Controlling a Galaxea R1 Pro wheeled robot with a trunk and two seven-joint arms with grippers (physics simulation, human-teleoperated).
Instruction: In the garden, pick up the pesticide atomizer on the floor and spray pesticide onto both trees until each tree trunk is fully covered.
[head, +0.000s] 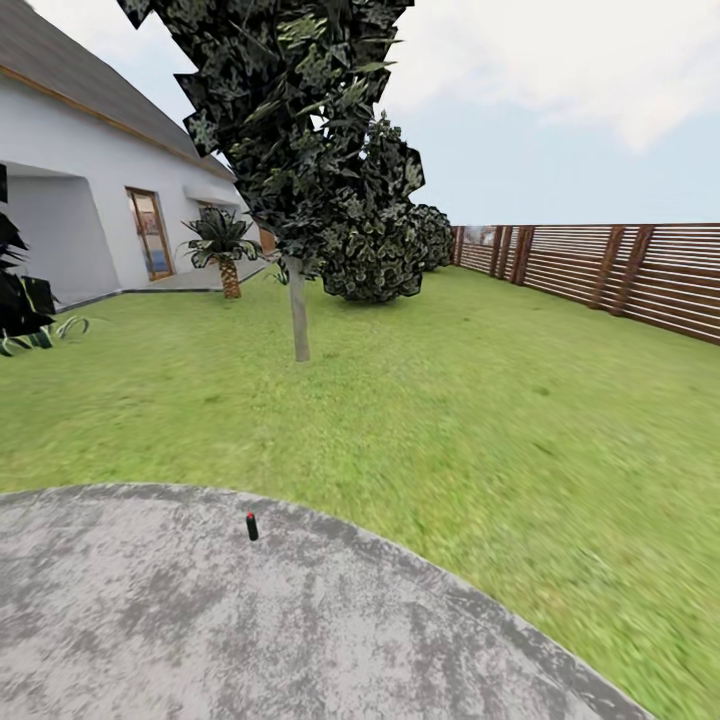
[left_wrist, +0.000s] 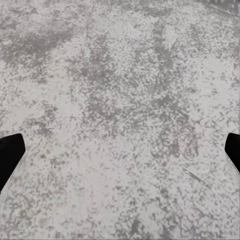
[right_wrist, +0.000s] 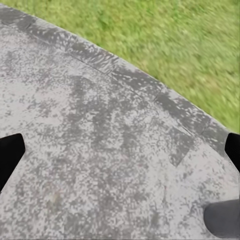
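The pesticide atomizer (head: 251, 526) is a small dark cylinder with a red cap, standing upright on the grey concrete floor (head: 150, 620) near its curved edge. Beyond it on the lawn rises one tree (head: 290, 110) with a straight pale trunk (head: 298, 312) and a dark leafy crown. In the left wrist view my left gripper (left_wrist: 120, 156) is open, its black fingertips (left_wrist: 9, 156) far apart over bare concrete. My right gripper (right_wrist: 120, 156) is open too, with fingertips (right_wrist: 9, 157) over the concrete close to the grass edge. Nothing is between either pair of fingers.
Green lawn (head: 480, 400) spreads past the paving. Round dark bushes (head: 375, 255) stand behind the tree, and a small palm (head: 224, 250) by the white house (head: 80, 180) at left. A brown slat fence (head: 620, 270) runs along the right. A dark grey shape (right_wrist: 222, 220) lies on the concrete.
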